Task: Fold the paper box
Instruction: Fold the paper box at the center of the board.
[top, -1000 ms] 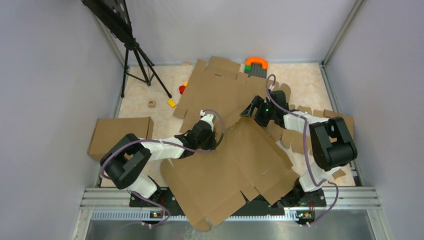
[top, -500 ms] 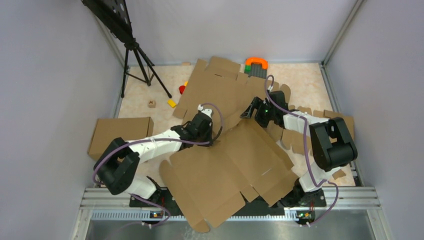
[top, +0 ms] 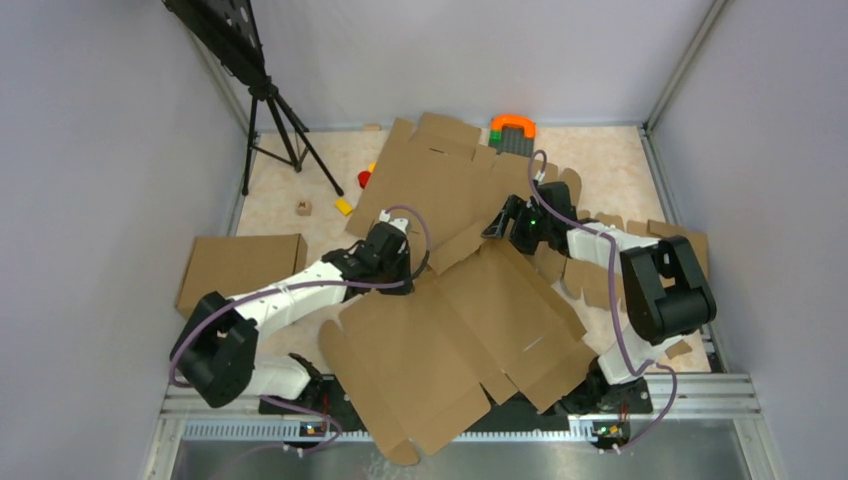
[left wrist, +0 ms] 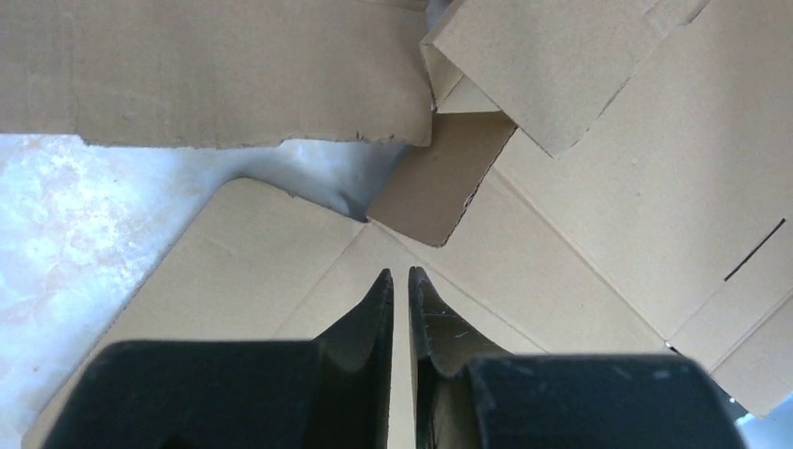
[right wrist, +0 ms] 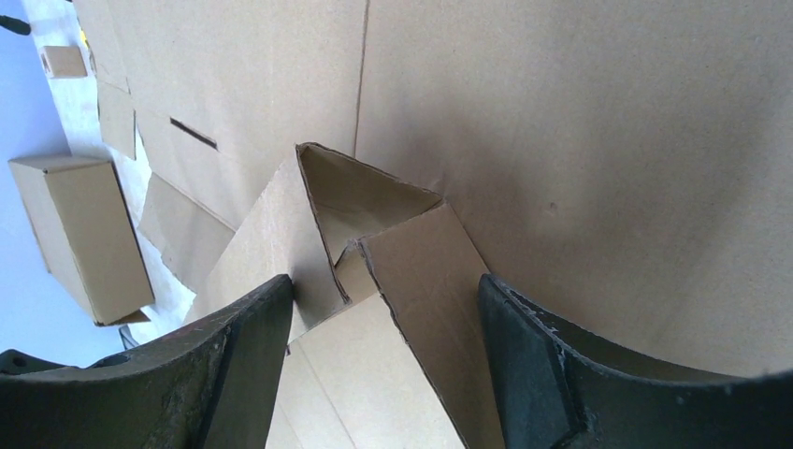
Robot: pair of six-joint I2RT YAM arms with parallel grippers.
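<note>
Paper box (top: 450, 340) barely begun: sheet lying almost flat at the near middle of the table (top: 290, 190), its near edge overhanging the arm bases.

Only the flap (right wrist: 374, 215) at the far edge and the long right side flap are seen lifted and creased; no tabs are tucked, so nearly all folding is judged left. Their corner is straddled by the right gripper (right wrist: 383, 281), spread wide; firm contact cannot be told. The left gripper (left wrist: 400, 273) is held nearly pressed together, empty, above the sheet. A second cardboard sheet (top: 430, 175) lies beyond.
</note>
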